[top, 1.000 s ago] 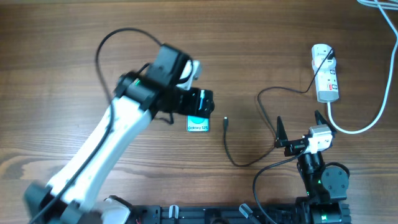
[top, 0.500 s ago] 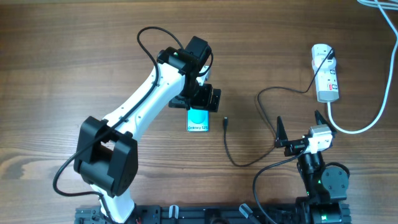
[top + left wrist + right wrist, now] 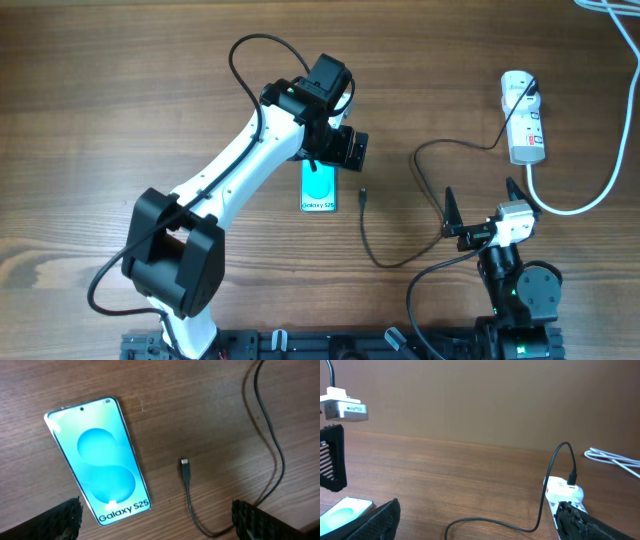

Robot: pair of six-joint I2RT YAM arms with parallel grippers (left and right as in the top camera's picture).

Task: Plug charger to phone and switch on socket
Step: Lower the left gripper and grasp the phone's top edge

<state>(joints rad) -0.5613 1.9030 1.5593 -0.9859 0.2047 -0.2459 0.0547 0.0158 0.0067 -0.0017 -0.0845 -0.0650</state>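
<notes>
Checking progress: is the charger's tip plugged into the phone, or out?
Out. The charger tip lies loose beside the phone, with bare wood between them.

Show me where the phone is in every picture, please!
Overhead: phone near the middle, slightly left.
Left wrist: phone fills the left half, screen up.
Right wrist: only its corner shows, bottom left.
Shared landmark: the black charger cable, to the phone's right everywhere.

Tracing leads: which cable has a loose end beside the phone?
The thin black charger cable; the thick white cord runs by the power strip, far from the phone.
</notes>
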